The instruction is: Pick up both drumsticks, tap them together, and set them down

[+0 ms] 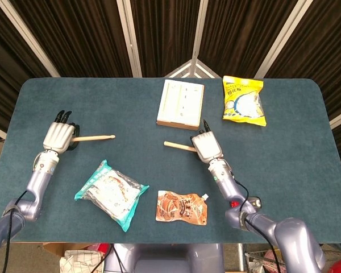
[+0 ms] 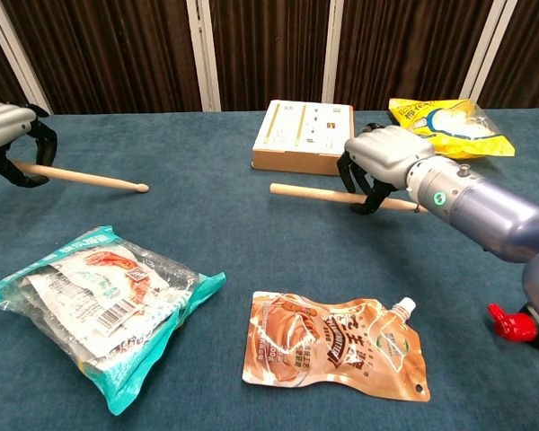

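Dark curtains hung behind a blue bench; each hand, left and right, had fingers wrapped around one drumstick, left tip pointing inward, right tip outward, well apart.

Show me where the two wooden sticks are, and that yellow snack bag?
Left drumstick [image 1: 96, 137], head view: middle of the bare shaft past the left hand.
Right drumstick [image 2: 310, 192], chest view: bare shaft ahead of the right hand.
Yellow snack bag [image 1: 244, 100], head view: centre of the printed front.
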{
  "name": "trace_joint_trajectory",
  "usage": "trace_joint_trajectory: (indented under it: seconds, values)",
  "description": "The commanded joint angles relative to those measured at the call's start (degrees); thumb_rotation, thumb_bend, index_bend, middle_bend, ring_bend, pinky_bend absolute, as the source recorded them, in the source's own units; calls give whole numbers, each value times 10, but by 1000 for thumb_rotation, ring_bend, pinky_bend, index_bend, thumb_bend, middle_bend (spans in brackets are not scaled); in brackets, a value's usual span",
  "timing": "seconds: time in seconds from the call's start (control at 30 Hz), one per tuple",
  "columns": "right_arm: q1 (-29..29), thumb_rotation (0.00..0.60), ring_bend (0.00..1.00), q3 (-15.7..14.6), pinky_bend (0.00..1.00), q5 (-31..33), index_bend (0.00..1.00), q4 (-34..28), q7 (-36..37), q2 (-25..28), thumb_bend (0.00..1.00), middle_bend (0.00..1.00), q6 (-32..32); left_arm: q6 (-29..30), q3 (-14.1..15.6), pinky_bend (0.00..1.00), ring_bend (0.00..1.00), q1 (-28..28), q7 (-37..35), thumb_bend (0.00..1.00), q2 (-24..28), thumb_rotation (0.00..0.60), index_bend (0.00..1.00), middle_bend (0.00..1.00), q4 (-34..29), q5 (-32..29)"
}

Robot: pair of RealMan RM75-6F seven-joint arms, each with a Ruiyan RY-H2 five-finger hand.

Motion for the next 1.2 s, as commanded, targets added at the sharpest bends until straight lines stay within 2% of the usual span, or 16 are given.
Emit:
trace_joint_trajectory:
  seconds: [0.03,0.23,0.37,0.5,0.67,0.77,0.83,0.93,1.0,1.1,1.2]
  values:
    - [3,600,362,6,0,-4,712,13,8,-9,447,639,-9,-14,11,0,24,6,3,421,2,600,468,394,5,9]
    - [0,600,257,20,0,17,483,-4,-13,-3,447,452,-41,-43,14,0,0,13,27,421,18,600,254,218,-3,4]
    - [-4,600,174,35,0,51,295,-40,-47,14,447,302,-65,-42,5,0,0,17,37,421,35,600,175,140,-25,-3]
    - [-11,600,112,63,0,110,164,-103,-94,39,421,203,-75,-29,-9,0,0,23,40,421,67,600,110,62,-74,-11]
    - [-22,600,62,102,0,191,67,-214,-155,94,363,130,-48,20,-28,0,0,43,22,421,142,600,92,25,-200,-14]
    - [-42,600,57,121,0,216,57,-312,-172,150,361,108,-11,84,-33,0,0,73,6,421,198,600,77,25,-303,1]
    - [-65,600,57,124,0,217,55,-385,-184,193,361,104,27,137,-27,0,0,106,17,419,239,600,61,25,-380,11]
    - [-119,600,57,108,0,202,55,-528,-207,272,360,104,109,215,5,0,0,178,114,392,322,600,41,22,-540,12]
    - [-151,600,57,90,0,173,55,-585,-204,304,360,104,151,264,21,0,0,215,156,355,345,600,32,15,-605,16]
    - [-207,600,57,51,0,110,55,-647,-177,343,361,104,211,323,50,0,0,273,203,338,370,600,22,1,-686,8]
    - [-252,600,57,10,0,54,55,-675,-153,367,361,104,254,353,75,0,0,311,204,338,390,600,22,0,-731,18]
